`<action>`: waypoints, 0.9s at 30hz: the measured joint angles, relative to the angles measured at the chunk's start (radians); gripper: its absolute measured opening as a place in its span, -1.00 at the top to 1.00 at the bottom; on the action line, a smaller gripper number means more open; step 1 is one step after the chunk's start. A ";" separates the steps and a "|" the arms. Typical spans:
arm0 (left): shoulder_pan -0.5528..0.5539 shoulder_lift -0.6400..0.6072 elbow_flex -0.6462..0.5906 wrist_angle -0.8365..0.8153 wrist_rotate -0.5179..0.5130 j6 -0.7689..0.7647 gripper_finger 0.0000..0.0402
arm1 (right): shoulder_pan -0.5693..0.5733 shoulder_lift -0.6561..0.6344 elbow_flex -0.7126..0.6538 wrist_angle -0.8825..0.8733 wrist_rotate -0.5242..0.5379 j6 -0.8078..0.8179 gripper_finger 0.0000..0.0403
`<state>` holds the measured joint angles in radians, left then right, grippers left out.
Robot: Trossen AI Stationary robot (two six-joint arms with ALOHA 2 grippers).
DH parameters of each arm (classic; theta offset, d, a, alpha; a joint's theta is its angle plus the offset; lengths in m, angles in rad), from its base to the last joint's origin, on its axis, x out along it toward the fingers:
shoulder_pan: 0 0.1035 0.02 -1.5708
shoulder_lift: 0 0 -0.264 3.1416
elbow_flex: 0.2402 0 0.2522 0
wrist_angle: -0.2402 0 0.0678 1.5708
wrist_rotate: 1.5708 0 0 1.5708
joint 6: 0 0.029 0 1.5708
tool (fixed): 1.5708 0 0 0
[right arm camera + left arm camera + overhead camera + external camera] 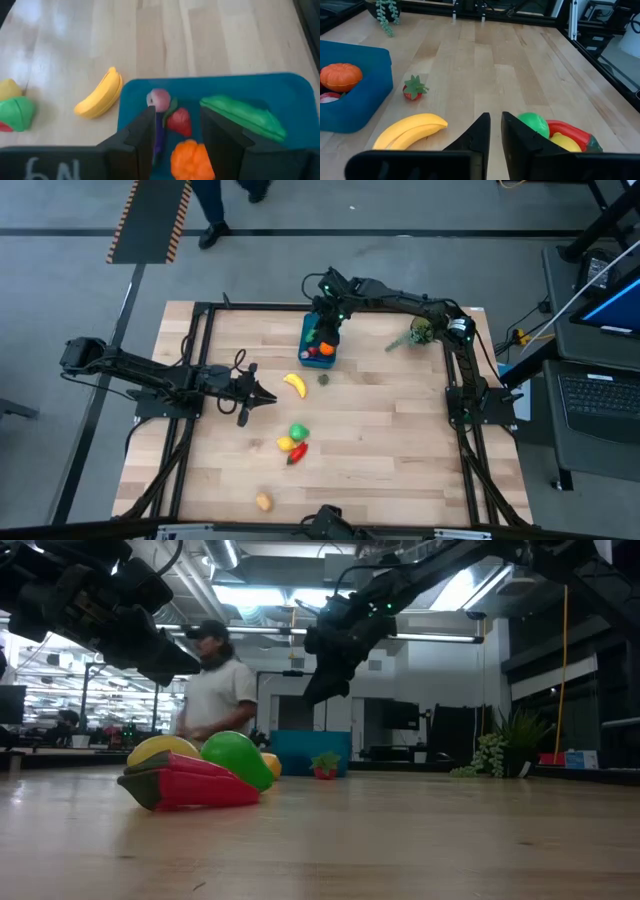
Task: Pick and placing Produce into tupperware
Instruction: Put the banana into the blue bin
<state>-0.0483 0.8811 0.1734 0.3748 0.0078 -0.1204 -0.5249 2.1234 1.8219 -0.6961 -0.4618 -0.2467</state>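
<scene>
1. Hovering over the tupperware [318, 342] at the counter's [400, 430] far middle, the right end effector [322, 328] contrasts with the left end effector [262, 397], near the banana [294, 385].
2. Left wrist view: fingers [480, 135] narrow, empty.
3. Right wrist view: fingers [142, 135] spread, empty, above orange [191, 159], cucumber [243, 118].

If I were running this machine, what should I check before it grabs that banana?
1. Banana free on the table, clear of the other toys: ok.
2. Left gripper near the banana: ok.
3. Left gripper empty: ok, fingers nearly closed on nothing.
4. Room left in the tupperware: ok; the right wrist view shows a bare floor patch.
5. Right gripper out of the way: not ok, it hangs over the tupperware.
</scene>
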 joint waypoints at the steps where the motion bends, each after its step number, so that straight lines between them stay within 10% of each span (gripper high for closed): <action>1: 0.000 0.000 0.000 0.000 0.000 0.000 0.78 | -0.004 -0.003 0.008 -0.019 0.000 0.003 0.24; 14: 0.000 0.000 0.000 0.007 -0.011 -0.001 0.70 | 0.004 -0.261 -0.153 -0.022 -0.010 0.027 0.24; 27: 0.000 0.000 0.000 0.039 -0.085 -0.004 0.85 | 0.032 -0.874 -0.863 0.505 0.008 0.193 0.24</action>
<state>-0.0483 0.8814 0.1734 0.4142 -0.0772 -0.1242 -0.4933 1.2490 0.9591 -0.1914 -0.4534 -0.0532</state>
